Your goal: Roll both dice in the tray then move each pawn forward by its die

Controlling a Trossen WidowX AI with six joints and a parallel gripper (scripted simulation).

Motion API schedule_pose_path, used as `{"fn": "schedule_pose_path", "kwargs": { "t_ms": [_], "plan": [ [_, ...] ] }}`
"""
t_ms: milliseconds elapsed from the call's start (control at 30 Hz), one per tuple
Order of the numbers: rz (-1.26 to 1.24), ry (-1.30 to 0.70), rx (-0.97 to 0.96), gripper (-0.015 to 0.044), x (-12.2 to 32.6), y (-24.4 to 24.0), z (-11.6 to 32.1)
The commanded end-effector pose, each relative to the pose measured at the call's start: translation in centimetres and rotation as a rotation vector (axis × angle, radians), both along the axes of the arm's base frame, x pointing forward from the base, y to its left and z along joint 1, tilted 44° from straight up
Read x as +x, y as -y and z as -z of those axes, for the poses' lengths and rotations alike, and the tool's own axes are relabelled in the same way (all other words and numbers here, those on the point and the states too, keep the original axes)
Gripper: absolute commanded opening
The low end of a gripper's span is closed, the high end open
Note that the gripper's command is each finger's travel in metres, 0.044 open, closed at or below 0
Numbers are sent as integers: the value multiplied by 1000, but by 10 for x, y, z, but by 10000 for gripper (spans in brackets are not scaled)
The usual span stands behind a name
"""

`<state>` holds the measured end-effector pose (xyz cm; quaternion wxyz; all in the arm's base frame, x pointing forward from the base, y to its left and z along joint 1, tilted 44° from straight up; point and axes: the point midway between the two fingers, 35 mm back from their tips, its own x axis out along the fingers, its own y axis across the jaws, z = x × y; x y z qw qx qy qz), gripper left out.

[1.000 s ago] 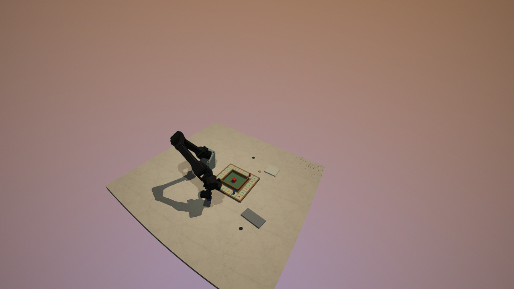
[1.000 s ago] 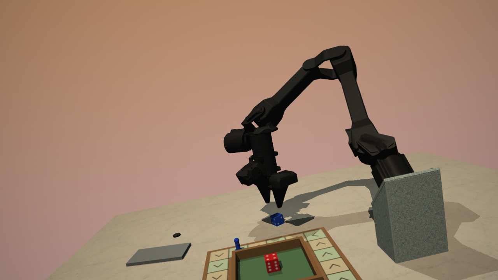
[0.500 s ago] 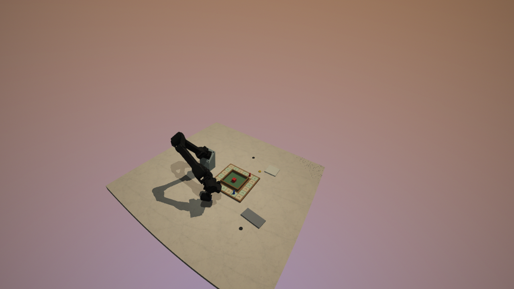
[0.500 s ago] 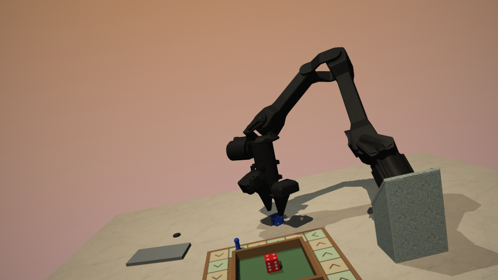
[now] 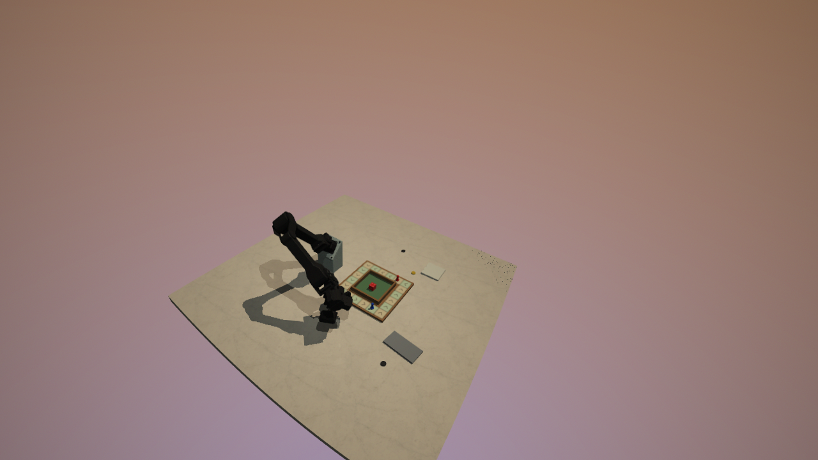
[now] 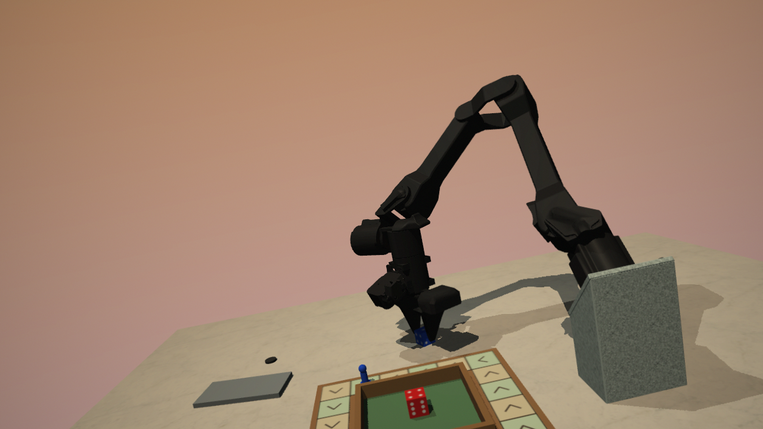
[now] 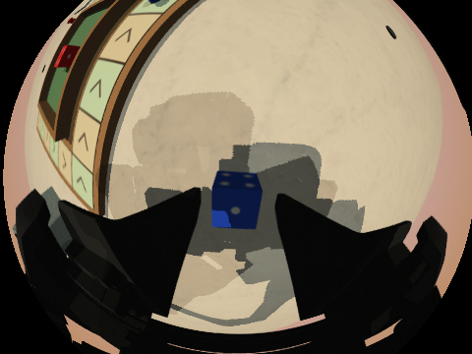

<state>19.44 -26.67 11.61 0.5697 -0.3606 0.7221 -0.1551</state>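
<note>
The blue die (image 6: 422, 336) (image 7: 236, 202) lies on the table beside the board (image 5: 404, 289) (image 6: 501, 389) (image 7: 98, 90). My gripper (image 6: 424, 335) (image 7: 239, 198) is open and low, pointing down, with one finger on each side of the blue die. The wrist view shows a gap on both sides. The arm hides this die in the top view. The red die (image 5: 372, 285) (image 6: 416, 403) (image 7: 68, 56) rests in the green tray (image 5: 384, 284) (image 6: 450, 400), four pips up. The blue pawn (image 5: 371, 306) (image 6: 363, 373) and red pawn (image 5: 397, 278) stand on the board's track.
A grey slab (image 5: 402, 347) (image 6: 242, 389) and a black disc (image 5: 383, 363) (image 6: 270, 360) (image 7: 390, 32) lie past the blue pawn's side. Near the red pawn are a yellow disc (image 5: 413, 273), a pale square (image 5: 432, 271) and a dark disc (image 5: 403, 251). The arm's base block (image 5: 333, 256) (image 6: 635, 330) stands beside the board.
</note>
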Motion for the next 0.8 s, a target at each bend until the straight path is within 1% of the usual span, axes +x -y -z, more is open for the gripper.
{"fn": "schedule_pose_path", "kwargs": {
  "t_ms": [0,33,267,367,433,767],
  "plan": [
    [-5,-5,6,144,-1,0,3],
    [-5,-5,6,118,-1,0,3],
    [-5,-5,6,71,-1,0,3],
    [-25,-11,2,0,1,-3,0],
    [-63,-22,-3,0,7,-9,-9],
    [-37,-10,14,0,16,-41,-41]
  ]
}}
